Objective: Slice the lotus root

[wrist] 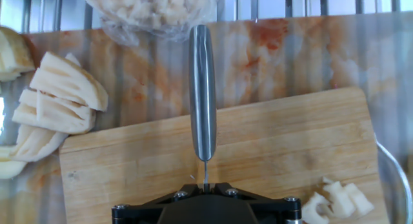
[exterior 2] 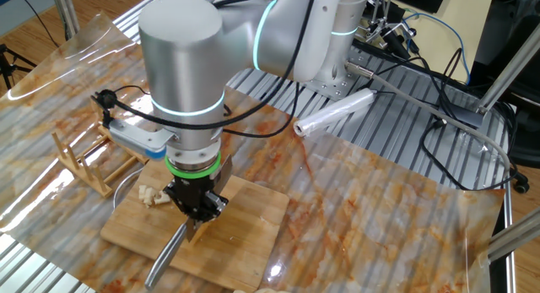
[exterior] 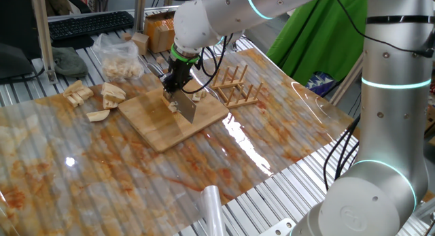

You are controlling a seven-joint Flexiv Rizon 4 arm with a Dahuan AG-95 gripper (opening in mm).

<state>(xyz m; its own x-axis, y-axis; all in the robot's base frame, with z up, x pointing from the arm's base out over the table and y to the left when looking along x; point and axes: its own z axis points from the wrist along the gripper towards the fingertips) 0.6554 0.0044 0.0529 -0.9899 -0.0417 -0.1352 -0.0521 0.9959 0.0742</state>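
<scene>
My gripper (exterior: 178, 85) is shut on a steel knife (exterior: 187, 108) and holds it over the wooden cutting board (exterior: 160, 124). In the hand view the knife's handle (wrist: 202, 88) runs straight away from the gripper (wrist: 205, 185), with the thin blade edge clamped between the jaws. A small cluster of cut lotus root (wrist: 335, 201) lies on the board's corner, just beside the gripper (exterior 2: 196, 207), which stands next to these pieces (exterior 2: 150, 194). Bigger lotus root chunks (exterior: 109, 94) lie on the table left of the board (wrist: 290, 140), also seen as chunks (wrist: 61, 98) in the hand view.
A clear bag of cut pieces (exterior: 121, 59) lies behind the board. A wooden rack (exterior: 234, 85) stands right of it. A plastic roll (exterior 2: 333, 113) rests near the arm's base. A keyboard (exterior: 92, 25) sits far back.
</scene>
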